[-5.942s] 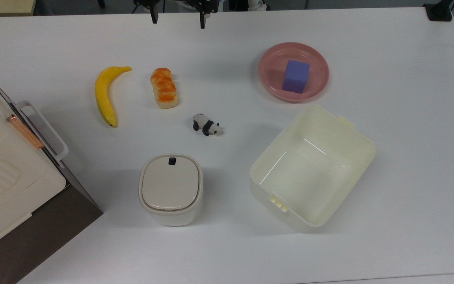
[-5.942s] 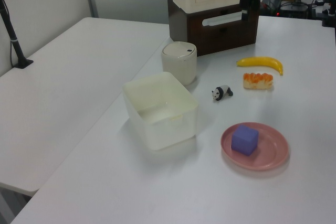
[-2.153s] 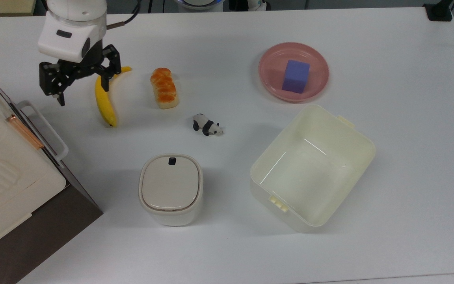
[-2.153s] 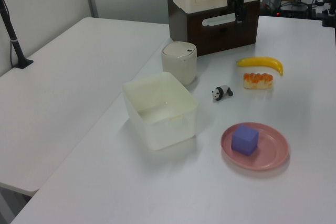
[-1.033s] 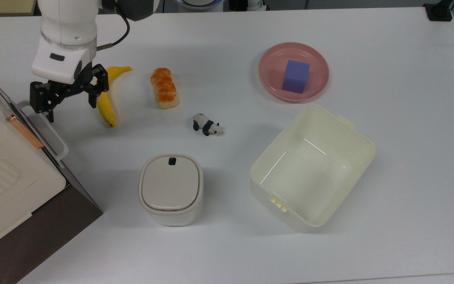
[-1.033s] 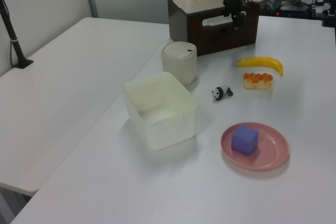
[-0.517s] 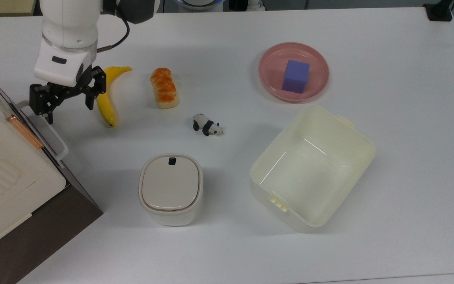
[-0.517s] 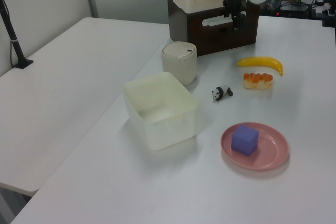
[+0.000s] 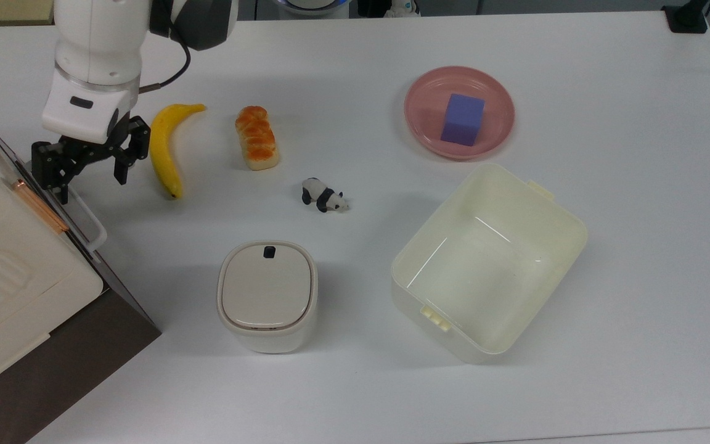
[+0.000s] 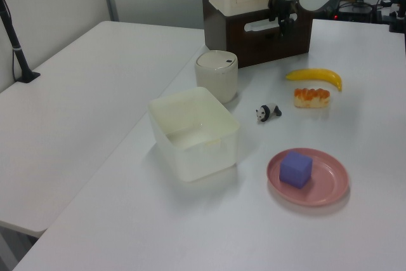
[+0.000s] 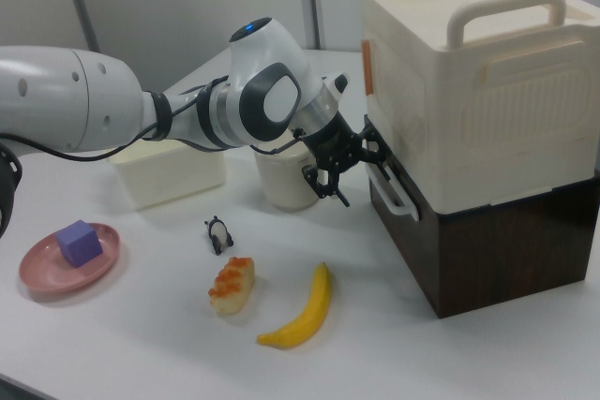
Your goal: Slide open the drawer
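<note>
**A:** Start with the top view. Where is your claw [image 9: 91, 174]?

**B:** It sits at the top view's left, spread wide and holding nothing. One finger [image 9: 63, 191] is at the white loop handle [image 9: 81, 213] of the drawer [image 9: 87, 254]; the other finger [image 9: 122, 173] hangs over the bare table [image 9: 638, 185]. The drawer is just below and left of your claw in the top view, its dark front shut flush with the brown cabinet [image 9: 53, 370]. The white ribbed appliance [image 9: 4, 271] tops that cabinet.

**A:** What else lies near?

**B:** The banana [image 9: 163, 149] is just beside the outer finger on the top view's right, and the bread loaf [image 9: 257, 137] lies further that way. The toy panda [image 9: 324, 195], the lidded white bin [image 9: 267, 295], the cream tub [image 9: 490, 262] and the pink plate [image 9: 497, 132] carrying the purple block [image 9: 463, 119] are well apart from your claw.

**A:** And the left view?

**B:** Your claw [image 10: 281, 19] is at the far end of the table, right against the drawer [image 10: 266, 30] front, over the handle [image 10: 261, 25]. The banana [image 10: 315, 77] lies nearer the camera than the claw.

**A:** The right view?

**B:** There your claw [image 11: 349, 171] is parted, black fingers pointing towards the cabinet [image 11: 487, 241]. The handle [image 11: 398, 192] is immediately to the right view's right of it; I cannot tell if a finger touches it. The drawer [image 11: 398, 217] front lies even with the cabinet face. The banana [image 11: 305, 311] and the loaf [image 11: 232, 286] are below your claw.
</note>
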Motion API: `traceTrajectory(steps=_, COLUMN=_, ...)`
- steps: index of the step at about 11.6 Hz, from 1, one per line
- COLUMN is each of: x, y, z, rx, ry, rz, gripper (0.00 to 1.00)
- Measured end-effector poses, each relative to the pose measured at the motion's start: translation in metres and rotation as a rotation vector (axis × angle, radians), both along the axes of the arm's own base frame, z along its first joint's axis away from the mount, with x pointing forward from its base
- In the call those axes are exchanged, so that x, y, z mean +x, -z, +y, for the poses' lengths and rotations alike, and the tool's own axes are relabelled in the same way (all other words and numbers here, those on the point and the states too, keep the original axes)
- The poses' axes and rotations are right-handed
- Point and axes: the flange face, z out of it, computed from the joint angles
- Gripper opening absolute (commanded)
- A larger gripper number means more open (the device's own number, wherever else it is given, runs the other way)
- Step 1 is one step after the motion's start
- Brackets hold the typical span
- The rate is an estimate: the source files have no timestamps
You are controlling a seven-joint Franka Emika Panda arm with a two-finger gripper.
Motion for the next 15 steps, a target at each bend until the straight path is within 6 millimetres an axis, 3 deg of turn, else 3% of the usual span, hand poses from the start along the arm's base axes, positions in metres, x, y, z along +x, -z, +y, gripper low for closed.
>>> traceTrajectory(steps=1, x=-0.0004, y=-0.0002, z=-0.0016, rx=-0.001, ry=0.001, rz=0.0, gripper=0.52)
traceTrajectory(steps=3, x=-0.0007, y=-0.0002, z=-0.0026, rx=-0.001, ry=0.002, rz=0.0, gripper=0.41)
traceTrajectory(steps=9, x=0.0002, y=-0.0042, z=-0.0065, rx=-0.024, ry=-0.006, rz=-0.008, gripper=0.16)
traceTrajectory(steps=15, x=0.0011, y=-0.0057, z=-0.0084, rx=-0.028, ry=-0.009, rz=-0.013, gripper=0.11)
